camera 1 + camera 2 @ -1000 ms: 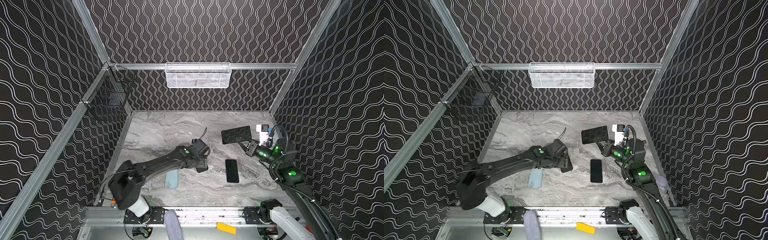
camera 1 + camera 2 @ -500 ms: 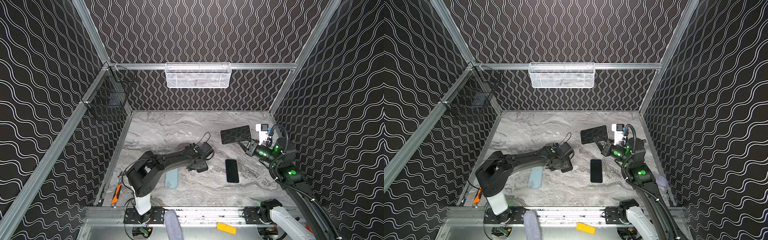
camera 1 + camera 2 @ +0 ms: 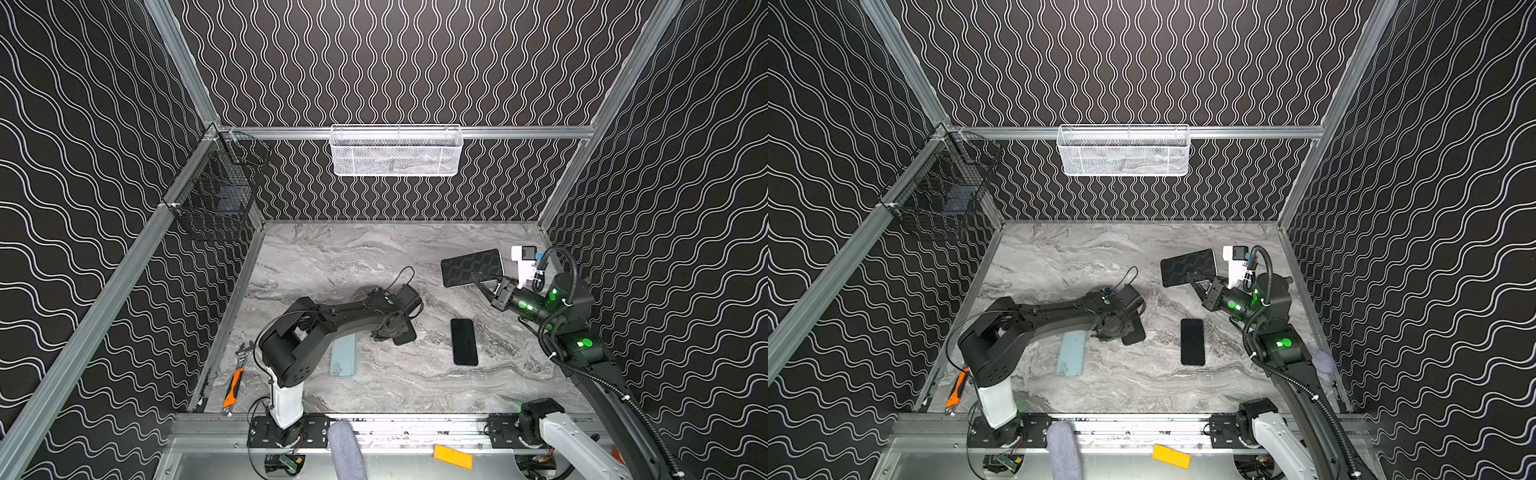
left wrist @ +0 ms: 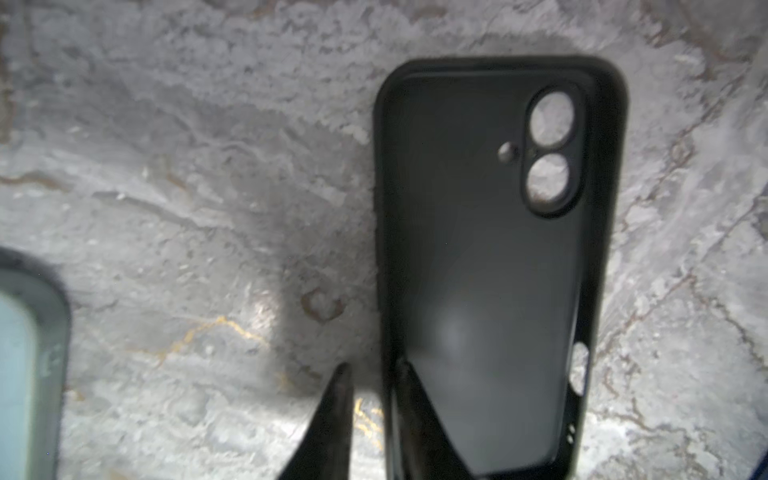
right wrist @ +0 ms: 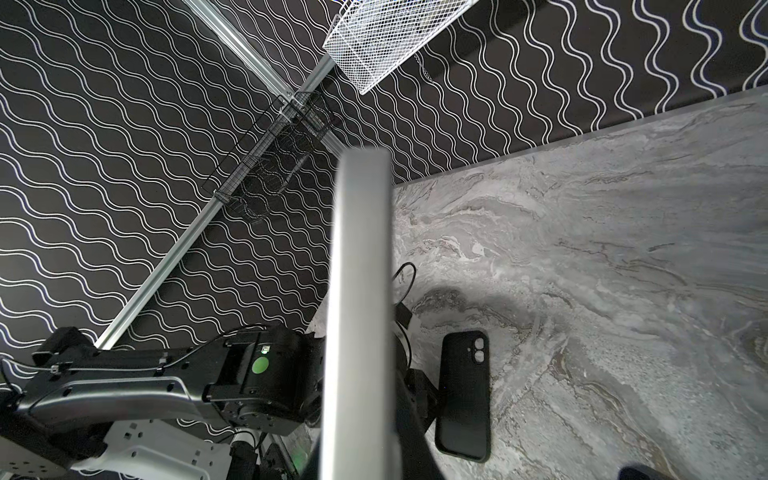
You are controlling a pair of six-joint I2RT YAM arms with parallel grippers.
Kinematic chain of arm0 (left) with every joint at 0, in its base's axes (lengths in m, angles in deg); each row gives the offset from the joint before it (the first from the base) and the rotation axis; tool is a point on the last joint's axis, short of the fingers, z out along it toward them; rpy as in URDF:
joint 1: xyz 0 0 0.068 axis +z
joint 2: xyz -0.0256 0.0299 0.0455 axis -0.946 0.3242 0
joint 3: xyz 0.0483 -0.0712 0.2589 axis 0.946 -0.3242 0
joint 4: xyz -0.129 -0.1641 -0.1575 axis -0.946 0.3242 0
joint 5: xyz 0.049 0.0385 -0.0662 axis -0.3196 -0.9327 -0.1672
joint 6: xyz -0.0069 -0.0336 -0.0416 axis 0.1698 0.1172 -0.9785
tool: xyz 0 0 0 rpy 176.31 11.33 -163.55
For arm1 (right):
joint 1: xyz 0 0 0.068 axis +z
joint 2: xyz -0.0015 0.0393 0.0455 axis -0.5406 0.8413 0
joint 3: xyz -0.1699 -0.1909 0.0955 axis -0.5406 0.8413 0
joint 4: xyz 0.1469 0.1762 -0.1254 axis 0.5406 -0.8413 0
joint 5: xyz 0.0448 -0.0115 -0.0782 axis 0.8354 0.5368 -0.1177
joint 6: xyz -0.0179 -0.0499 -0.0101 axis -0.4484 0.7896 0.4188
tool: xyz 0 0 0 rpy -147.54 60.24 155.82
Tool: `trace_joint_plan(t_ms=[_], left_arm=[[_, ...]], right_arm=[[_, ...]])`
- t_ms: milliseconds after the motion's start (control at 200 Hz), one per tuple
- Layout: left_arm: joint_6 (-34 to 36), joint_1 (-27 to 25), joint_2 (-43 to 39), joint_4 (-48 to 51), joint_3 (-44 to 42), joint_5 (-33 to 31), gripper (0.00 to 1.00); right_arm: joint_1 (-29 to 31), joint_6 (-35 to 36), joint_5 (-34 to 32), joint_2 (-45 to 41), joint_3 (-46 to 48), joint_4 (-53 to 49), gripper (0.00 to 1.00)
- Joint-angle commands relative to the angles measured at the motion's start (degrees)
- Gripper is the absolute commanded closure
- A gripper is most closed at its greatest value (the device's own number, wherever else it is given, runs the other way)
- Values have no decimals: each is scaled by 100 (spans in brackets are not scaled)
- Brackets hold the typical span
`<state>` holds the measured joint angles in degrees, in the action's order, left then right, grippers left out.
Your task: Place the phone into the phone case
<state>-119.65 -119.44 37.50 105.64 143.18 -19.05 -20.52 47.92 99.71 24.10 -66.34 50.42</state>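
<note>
Left fingers [image 4: 338, 415]: set astride case [image 4: 478, 270] rim, nearly together; grip cannot be told.
Phone [image 3: 465, 266]: clamped in right gripper [image 3: 484, 279].

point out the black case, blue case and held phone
black case [image 4: 478, 270], left wrist view, inner back panel
blue case [image 3: 344, 357], in a top view, its middle
phone [image 3: 469, 266], in a top view, its face

Grey marbled surface [image 3: 374, 257], four things laid on it.
A black phone case [image 3: 404, 337] is seen mid-surface, a pale blue case [image 3: 344, 355] just left, a black slab [image 3: 464, 342] right, a wrench [image 3: 232, 380] at the left edge.
</note>
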Motion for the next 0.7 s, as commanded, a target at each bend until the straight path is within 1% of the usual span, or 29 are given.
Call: trace_joint_plan(t_ms=[0, 50, 100, 125, 190, 230, 320, 370, 415, 460, 505, 540, 591, 646, 696], left_arm=[[378, 56, 152, -175, 45, 152, 85], [530, 96, 208, -154, 83, 164, 88], [706, 146, 242, -177, 86, 208, 95], [795, 185, 245, -209, 85, 256, 96], [1136, 295, 254, -305, 90, 399, 100], [1365, 356, 233, -306, 124, 456, 100], [2354, 466, 185, -375, 330, 671, 100], [3085, 474, 166, -380, 567, 837, 100], [3610, 476, 175, -81, 876, 675, 100], [4228, 497, 178, 108, 1168, 750, 100], [4750, 499, 208, 407, 1491, 680, 100], [5210, 509, 226, 555, 1702, 779, 100], [5657, 509, 246, 797, 1946, 686, 100], [6238, 509, 253, 898, 2071, 776, 100], [6610, 520, 282, 1017, 2175, 588, 100]], right_arm=[[-12, 69, 16, -36, -119, 177, 100], [-21, 79, 2, -43, -142, 127, 100], [-20, 99, -11, -58, -180, 74, 100], [-26, 107, -18, -63, -199, 39, 100], [-38, 123, -54, -89, -218, -12, 100], [-42, 127, -79, -110, -218, -33, 100], [-52, 119, -130, -155, -212, -67, 100], [-59, 116, -142, -171, -199, -79, 100], [-63, 118, -134, -180, -187, -103, 100], [-74, 137, -138, -201, -183, -135, 100], [-85, 143, -148, -226, -161, -150, 100], [-80, 141, -152, -257, -141, -171, 100], [-87, 136, -139, -290, -108, -189, 100], [-97, 125, -127, -333, -78, -197, 100], [-111, 131, -109, -370, -62, -226, 100]])
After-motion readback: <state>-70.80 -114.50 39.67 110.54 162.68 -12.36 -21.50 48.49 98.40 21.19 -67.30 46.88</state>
